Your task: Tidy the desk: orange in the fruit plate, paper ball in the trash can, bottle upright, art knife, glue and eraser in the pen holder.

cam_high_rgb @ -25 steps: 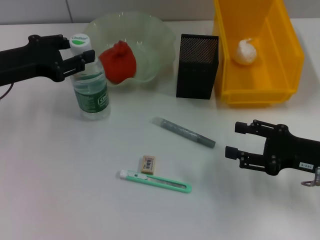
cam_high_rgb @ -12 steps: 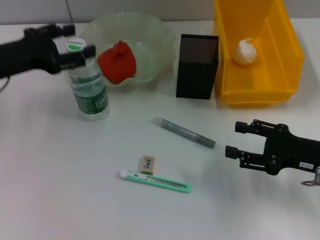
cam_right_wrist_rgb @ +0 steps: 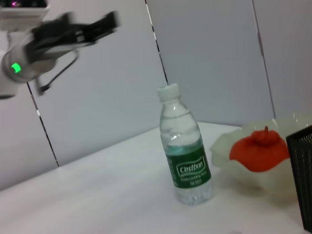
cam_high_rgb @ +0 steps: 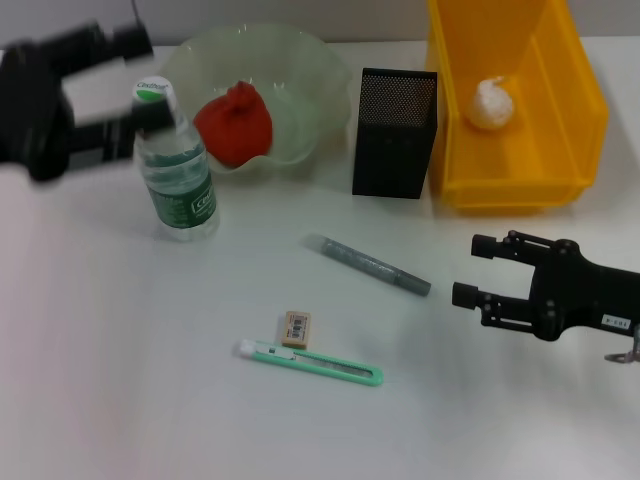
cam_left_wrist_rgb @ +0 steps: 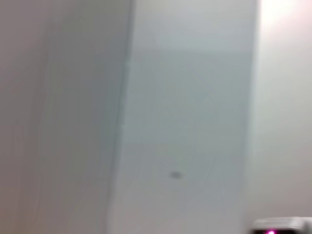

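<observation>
Upright bottle (cam_high_rgb: 178,168), left claw (cam_high_rgb: 125,75) open and empty above it (right claw (cam_high_rgb: 478,270) open, empty).

bottle (cam_high_rgb: 178,165) upright | orange (cam_high_rgb: 235,123) in fruit plate (cam_high_rgb: 300,70)

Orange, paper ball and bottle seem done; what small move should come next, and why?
Probably the open right gripper should move to the grey glue stick, the nearest loose item; it, the green art knife and the eraser lie outside the black mesh pen holder.
</observation>
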